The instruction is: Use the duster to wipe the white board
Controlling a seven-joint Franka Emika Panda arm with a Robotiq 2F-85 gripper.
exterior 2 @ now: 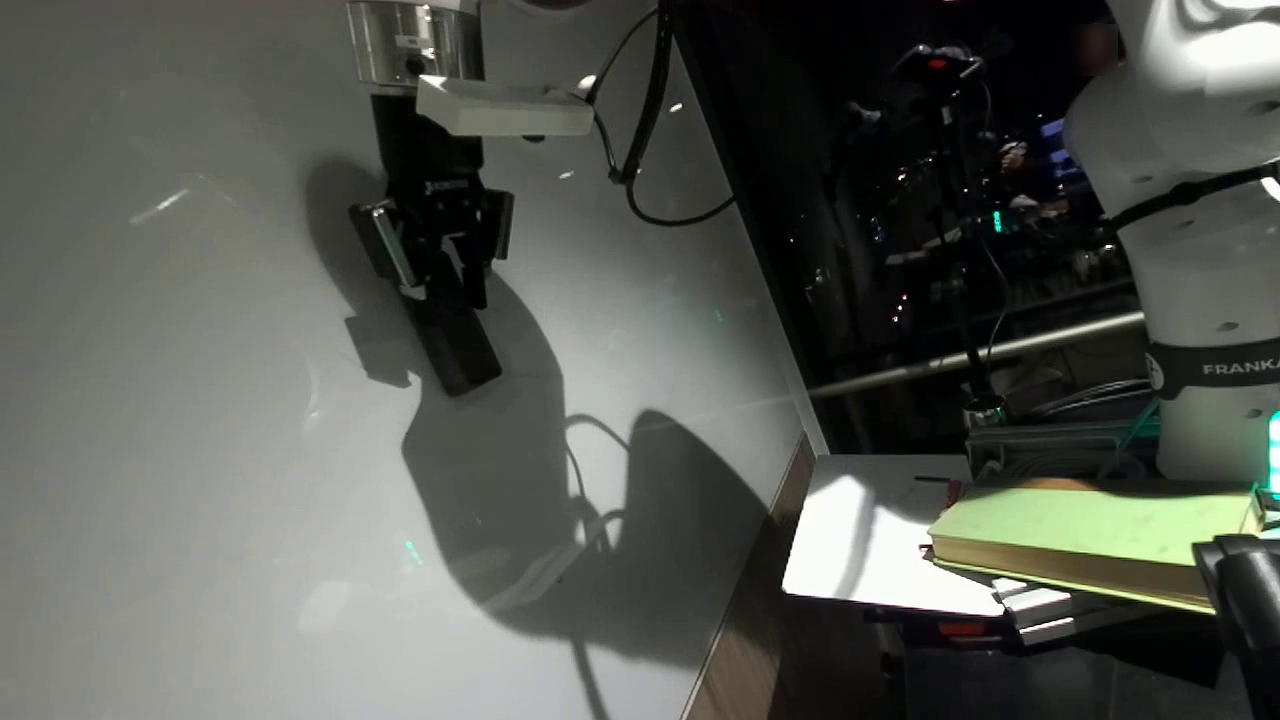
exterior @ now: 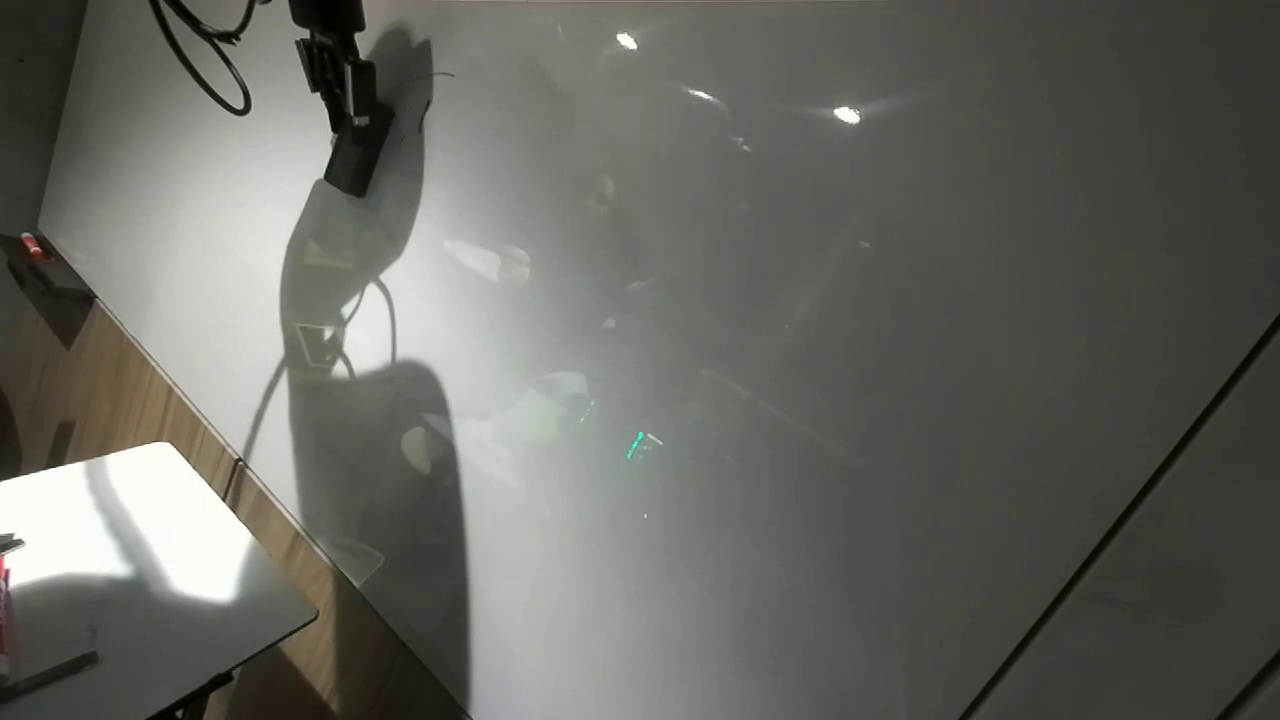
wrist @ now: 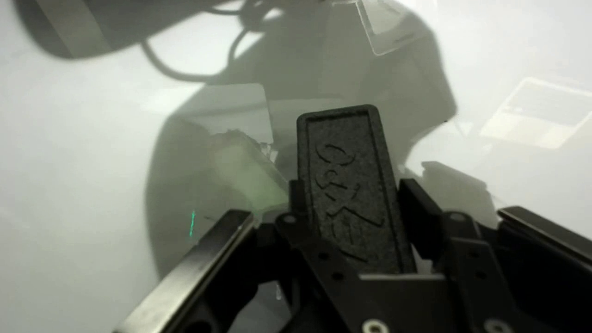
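The duster, a dark grey rectangular block, shows in both exterior views [exterior: 358, 160] [exterior 2: 462, 352] and in the wrist view [wrist: 342, 148], where its face carries moulded lettering. My gripper [exterior: 352, 112] [exterior 2: 450, 290] [wrist: 354, 203] is shut on the duster's sides, with its far end sticking out beyond the fingertips. The duster is held at the large glossy white board [exterior: 800, 350] [exterior 2: 200, 450] [wrist: 69, 162]; I cannot tell whether it touches. Thin dark curved marks [exterior: 440, 74] show on the board beside the gripper. No whole smiley face can be made out.
A small white tabletop [exterior: 200, 620] [exterior 2: 825, 560] stands near the board's lower edge. A red marker [exterior: 33, 245] lies on a dark ledge. A green block [exterior 2: 1090, 530] lies by the robot's base. A loose cable [exterior 2: 640, 130] hangs beside the arm. Strong shadows and reflections cover the board.
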